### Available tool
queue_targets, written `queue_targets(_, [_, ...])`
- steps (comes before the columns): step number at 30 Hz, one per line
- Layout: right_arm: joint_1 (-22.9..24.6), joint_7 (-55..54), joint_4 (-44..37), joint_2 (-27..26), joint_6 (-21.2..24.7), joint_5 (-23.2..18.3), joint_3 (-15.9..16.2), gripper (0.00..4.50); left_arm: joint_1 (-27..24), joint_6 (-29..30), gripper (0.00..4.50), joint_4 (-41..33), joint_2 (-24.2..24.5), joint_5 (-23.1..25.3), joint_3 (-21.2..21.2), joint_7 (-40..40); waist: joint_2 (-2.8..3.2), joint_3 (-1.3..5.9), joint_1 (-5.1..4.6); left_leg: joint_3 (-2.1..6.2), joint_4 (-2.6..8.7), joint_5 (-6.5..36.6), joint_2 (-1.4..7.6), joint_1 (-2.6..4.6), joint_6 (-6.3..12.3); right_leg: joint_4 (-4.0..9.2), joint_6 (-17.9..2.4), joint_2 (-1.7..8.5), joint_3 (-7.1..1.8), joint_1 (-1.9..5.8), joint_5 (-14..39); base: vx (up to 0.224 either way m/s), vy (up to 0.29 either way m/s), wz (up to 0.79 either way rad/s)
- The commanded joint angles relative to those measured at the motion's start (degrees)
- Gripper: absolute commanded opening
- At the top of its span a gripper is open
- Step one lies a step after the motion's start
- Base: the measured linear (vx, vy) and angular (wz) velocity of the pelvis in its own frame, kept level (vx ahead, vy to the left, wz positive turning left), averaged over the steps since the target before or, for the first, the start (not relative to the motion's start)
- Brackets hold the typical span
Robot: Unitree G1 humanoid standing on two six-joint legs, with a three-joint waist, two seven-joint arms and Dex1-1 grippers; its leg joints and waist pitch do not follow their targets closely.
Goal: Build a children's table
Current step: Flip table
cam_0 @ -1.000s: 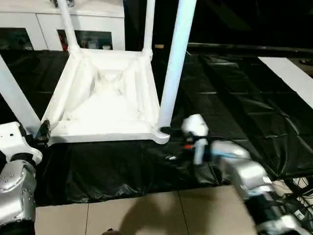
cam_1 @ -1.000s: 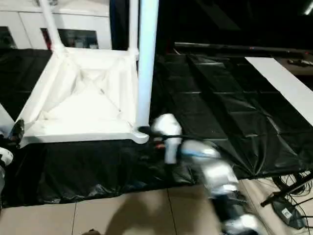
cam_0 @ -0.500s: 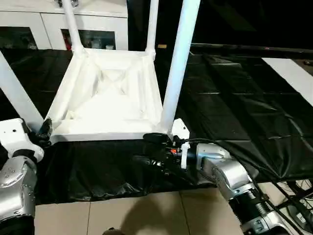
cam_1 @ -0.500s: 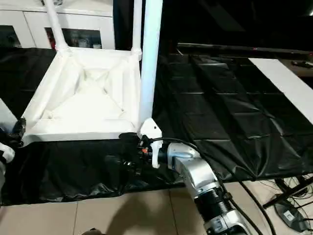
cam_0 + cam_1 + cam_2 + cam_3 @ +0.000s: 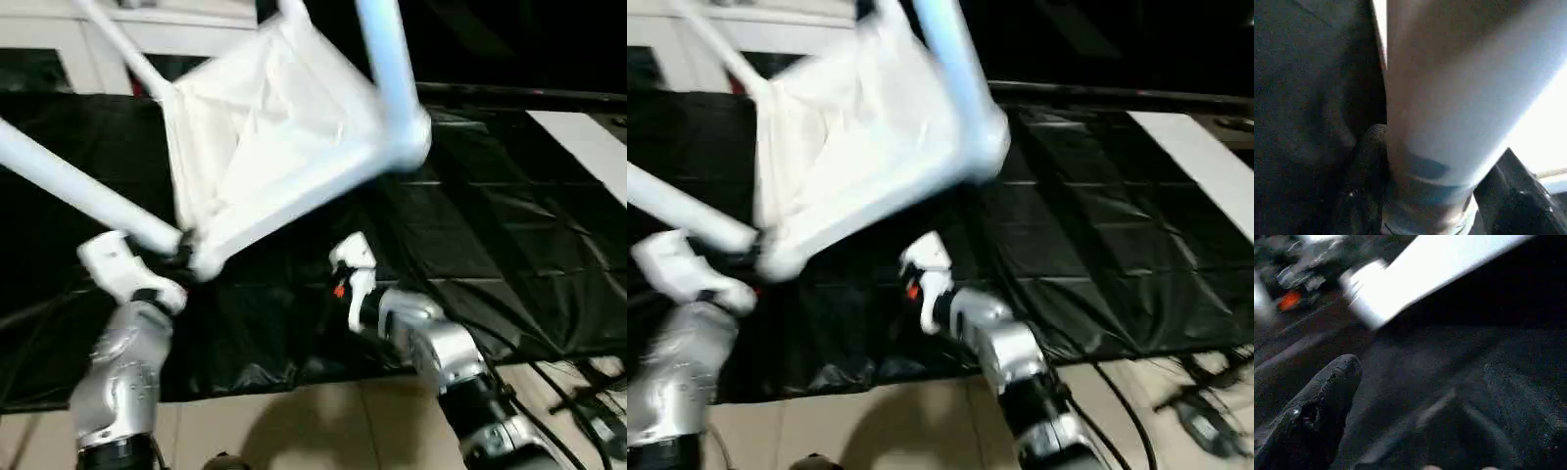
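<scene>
The children's table is upside down and tipped: its white ribbed tabletop (image 5: 274,127) slopes, with the near right corner socket (image 5: 407,147) lifted off the black sheet. Long white legs (image 5: 78,191) jut out to the left and upward (image 5: 387,49). My left gripper (image 5: 181,257) is at the near left corner. In the left wrist view its black fingers (image 5: 1369,161) press on both sides of the leg's base. My right gripper (image 5: 348,279) hangs below the raised edge, apart from the table, open and holding nothing. One of its fingers (image 5: 1322,401) shows over the dark sheet.
A crinkled black sheet (image 5: 490,225) covers a work table, with floor tiles (image 5: 294,421) beyond its near edge. A white cabinet with glass doors (image 5: 59,59) stands at the back left. A white board (image 5: 588,147) lies at the far right, cables (image 5: 598,392) at the near right.
The table has tipped up, its near right corner rising off the sheet. My left gripper moved sideways with the leg. My right gripper drew back from under that corner and turned.
</scene>
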State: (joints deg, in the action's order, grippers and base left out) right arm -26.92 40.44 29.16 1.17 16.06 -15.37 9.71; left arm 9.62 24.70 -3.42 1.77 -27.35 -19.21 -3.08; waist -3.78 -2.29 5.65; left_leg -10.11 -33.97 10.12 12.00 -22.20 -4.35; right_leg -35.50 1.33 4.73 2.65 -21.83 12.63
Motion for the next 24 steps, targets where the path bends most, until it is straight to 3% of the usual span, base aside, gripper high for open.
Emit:
queue_targets(1, [-1.39,-1.41,2.43,-0.8,-1.69,-2.74,-3.44,4.5,2.23,1.48,2.25,-2.48,-1.23,-1.53,-0.01,0.42,0.83,3.31,-0.24,0.2,4.41,7.93,1.23,1.32,-2.29,3.09,-9.89,2.5,-1.83,2.03,-3.6,0.0,0.0,0.0])
queue_targets(4, [-2.92,-1.57,4.98,-2.26,-3.93,-5.68,-6.54,4.5,2.52,1.53,2.24,-2.33,-1.45,-0.61,0.3,0.36,0.67,3.31,-0.6,0.07,4.21,6.56,1.22,1.33,-0.37,3.03,-10.5,2.47,-1.87,2.08,-4.56,0.0,0.0,0.0])
queue_targets(8, [-4.88,-2.13,7.55,-4.5,-5.81,-10.06,-11.78,4.5,1.0,3.31,2.23,-4.96,-1.02,-1.79,1.84,2.78,0.65,3.4,-0.56,0.07,4.1,5.74,1.33,1.44,0.36,2.76,-11.29,2.47,-1.81,2.04,-5.47,0.0,0.0,0.0])
queue_targets(12, [-6.32,-2.26,9.21,-5.61,-6.49,-12.19,-14.95,4.5,0.38,3.93,2.23,-5.87,-0.93,-1.81,2.26,3.01,0.68,3.39,-0.43,-0.04,3.99,4.55,1.33,1.61,0.63,2.72,-11.63,2.29,-1.76,1.99,-6.34,0.0,0.0,0.0])
queue_targets(20, [-14.92,-7.01,21.9,-6.8,-9.69,-15.14,-21.61,4.5,0.23,6.7,2.23,-8.24,-0.41,-0.3,3.25,1.72,0.38,3.28,-0.37,-0.15,4.04,6.38,1.24,1.53,-0.33,2.74,-11.76,2.53,-1.8,1.86,-2.34,0.0,0.0,0.0])
queue_targets(24, [-18.1,-7.16,26.0,-7.19,-10.09,-16.96,-24.22,4.5,-0.84,8.06,2.23,-9.69,0.79,-0.47,5.01,0.73,0.45,3.35,-0.15,-0.13,3.96,5.45,1.27,1.55,0.24,2.51,-11.57,2.44,-1.71,1.82,-3.91,0.0,0.0,0.0])
